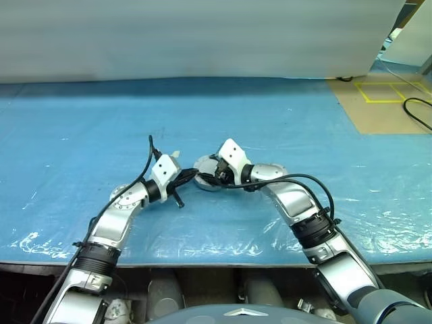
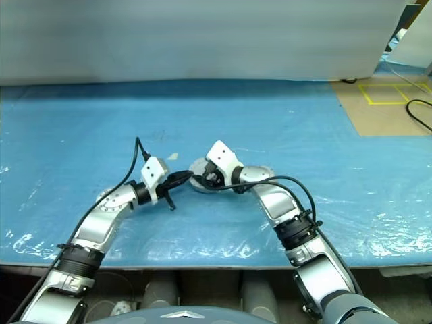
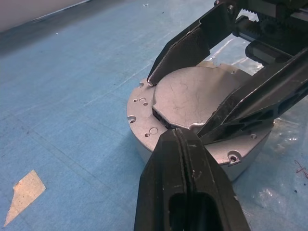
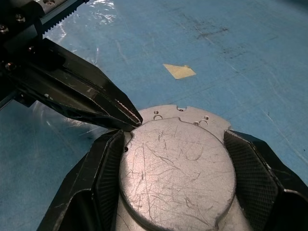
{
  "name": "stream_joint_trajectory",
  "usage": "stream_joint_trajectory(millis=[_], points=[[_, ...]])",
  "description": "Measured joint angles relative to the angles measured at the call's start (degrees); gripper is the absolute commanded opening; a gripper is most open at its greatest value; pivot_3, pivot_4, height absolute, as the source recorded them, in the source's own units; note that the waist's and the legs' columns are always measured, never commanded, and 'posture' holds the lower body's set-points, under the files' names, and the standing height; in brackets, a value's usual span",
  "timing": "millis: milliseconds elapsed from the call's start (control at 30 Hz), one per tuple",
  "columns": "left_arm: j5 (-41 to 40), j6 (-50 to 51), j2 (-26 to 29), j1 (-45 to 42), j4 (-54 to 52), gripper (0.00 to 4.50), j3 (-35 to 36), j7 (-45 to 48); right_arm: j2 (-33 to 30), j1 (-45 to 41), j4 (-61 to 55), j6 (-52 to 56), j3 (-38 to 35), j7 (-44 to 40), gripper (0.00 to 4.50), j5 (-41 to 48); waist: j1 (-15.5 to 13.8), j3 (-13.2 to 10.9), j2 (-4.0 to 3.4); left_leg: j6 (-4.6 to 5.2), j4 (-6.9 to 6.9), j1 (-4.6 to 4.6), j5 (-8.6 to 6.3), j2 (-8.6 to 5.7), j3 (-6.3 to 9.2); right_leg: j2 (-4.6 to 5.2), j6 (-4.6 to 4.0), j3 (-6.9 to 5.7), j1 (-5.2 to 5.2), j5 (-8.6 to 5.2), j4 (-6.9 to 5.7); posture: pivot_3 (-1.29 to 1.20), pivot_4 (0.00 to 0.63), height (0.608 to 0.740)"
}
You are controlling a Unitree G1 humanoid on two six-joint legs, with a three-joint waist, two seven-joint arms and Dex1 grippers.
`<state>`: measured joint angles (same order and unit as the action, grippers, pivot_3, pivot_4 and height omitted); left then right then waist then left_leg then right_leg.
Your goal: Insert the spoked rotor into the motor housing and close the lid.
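So the housing [image 3: 144, 115] is sitting on the blue sheet [image 1: 81, 121] that covers the table, roughly mid-table and a bit toward the near edge. The lid [image 4: 178, 171] is down on top of it, plain scratched grey face up, so it looks closed or very nearly. With the lid covering the inside I can't tell where the rotor is.

The right gripper [image 4: 175, 168] comes in from the right, pointing left and angled down. Its two fingers [image 4: 103, 173] straddle the lid, one on each side of the round plate, set wide. The pads look like they're right up against the lid's edge, so I'd call that a wide grip on the lid.

The left gripper [image 3: 185, 142] comes in from the left, pointing right and nearly level. Its fingers are pressed fully together, nothing between them, and the closed tip sits at the lid's edge, on the housing's left side. It looks like it's touching the rim where the lid meets the housing flange, but I can't say for sure whether it's on the lid or just beside it.

Other bits: there's a small pale scrap of tape [image 4: 179, 71] stuck on the sheet just beyond the housing. Far right, past the blue sheet, there's a brown floor patch with yellow lines [image 1: 388, 91] and a black cable [image 1: 418, 111] lying across it. A pale wall [image 1: 189, 37] runs along the far side.
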<state>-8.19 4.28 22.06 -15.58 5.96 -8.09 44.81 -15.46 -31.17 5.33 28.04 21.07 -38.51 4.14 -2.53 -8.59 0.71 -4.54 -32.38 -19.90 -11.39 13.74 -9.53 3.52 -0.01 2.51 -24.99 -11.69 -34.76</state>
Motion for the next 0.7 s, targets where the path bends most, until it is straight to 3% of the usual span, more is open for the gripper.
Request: stream_joint_trajectory(millis=[33, 200, 700], points=[[0.00, 0.14, 0.01, 0.00, -0.12, 0.00, -0.04, 0.00, -0.07, -0.05, 0.00, 0.05, -0.01, -0.15, 2.98, 0.00, -0.01, 0.00, 0.00, 0.00, 0.00, 0.00, 0.00, 0.00, 0.00, 0.00, 0.00, 0.00, 0.00, 0.00, 0.01, 0.00, 0.150, 0.740], [-0.02, 0.51, -0.11, -0.04, -0.49, 0.00, -0.11, 0.00, -0.11, -0.14, -0.01, 0.21, -0.15, -0.51, 4.47, 0.00, -0.08, 0.00, 0.00, 0.00, 0.04, -0.04, 0.00, -0.01, 0.00, 0.01, 0.02, -0.01, -0.02, -0.01, 0.06, 0.00, 0.150, 0.740], [-0.02, 0.50, -0.22, -0.18, -0.91, 0.00, 0.35, -0.52, 2.83, -0.08, 2.08, -0.12, -5.16, -0.75, 4.47, 2.71, -0.01, -0.02, -0.01, -0.03, 0.19, -0.18, 0.02, -0.01, 0.00, 0.00, 0.04, -0.04, -0.20, -0.05, 0.15, 0.00, 0.150, 0.740]])
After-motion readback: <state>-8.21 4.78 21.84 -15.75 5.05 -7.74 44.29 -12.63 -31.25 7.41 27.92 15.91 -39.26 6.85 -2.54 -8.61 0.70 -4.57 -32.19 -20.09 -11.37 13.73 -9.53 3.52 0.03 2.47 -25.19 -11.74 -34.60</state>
